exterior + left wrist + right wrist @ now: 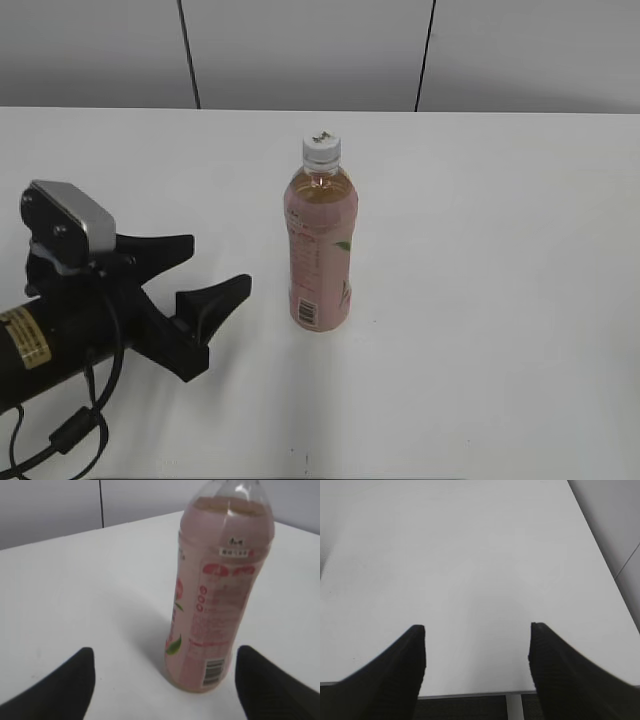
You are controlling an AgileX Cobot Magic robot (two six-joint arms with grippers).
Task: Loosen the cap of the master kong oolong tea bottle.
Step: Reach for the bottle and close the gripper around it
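Near mid-table the master kong oolong tea bottle (pixel 320 245) stands upright, cap (pixel 322 148) on top, just right of the nearer, wide-spread left gripper (pixel 205 272); the right gripper (pixel 476 660), also spread, faces bare table.

The bottle (pixel 320 245) holds amber tea behind a pink label with green leaves, red print and a black-and-white barcode; its cap (pixel 322 147) is white with a small dark mark on top. The left gripper (pixel 205 270) is black, with a silver-grey camera housing (pixel 70 222) and a yellow label (pixel 25 338) on the arm. The table (pixel 500 250) is plain white.
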